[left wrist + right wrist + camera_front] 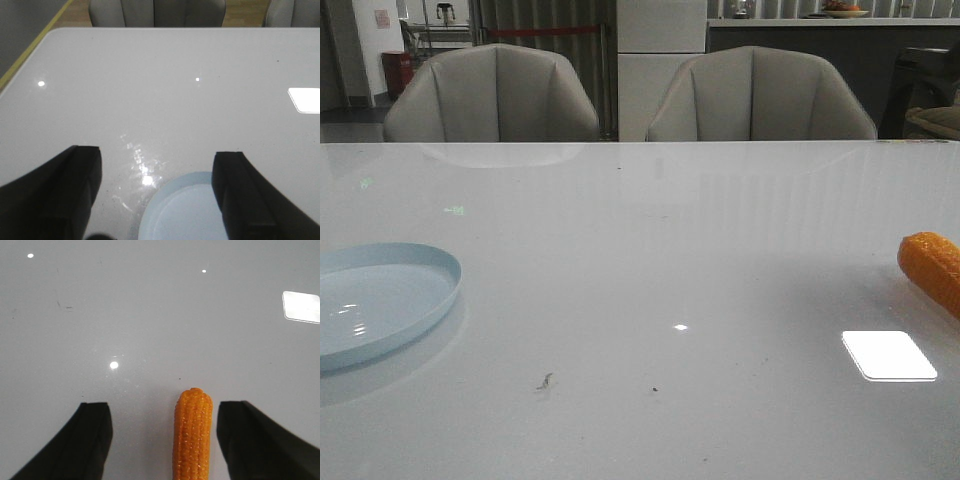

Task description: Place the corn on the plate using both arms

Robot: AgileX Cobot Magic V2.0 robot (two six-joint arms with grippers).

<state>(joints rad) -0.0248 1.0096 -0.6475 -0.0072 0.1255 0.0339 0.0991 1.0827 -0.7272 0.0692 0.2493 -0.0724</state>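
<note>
My right claw (162,440) is spread wide with the corn (193,432) lying on the worktop (650,250) between its fingers, nearer one finger, untouched. My left claw (157,195) gapes too, hovering over the plate (182,212), well apart from the corn.

Corn (193,435): orange, bumpy kernel rows. Plate (380,300): plain pale blue, glossy. Bench (650,260): glossy pale grey-white, small dark specks. Jaws: black. 2 chairs (492,95): beige-grey.

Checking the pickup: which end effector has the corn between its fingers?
The right end effector: the corn lies between its open fingers; the left frames only the plate.
</note>
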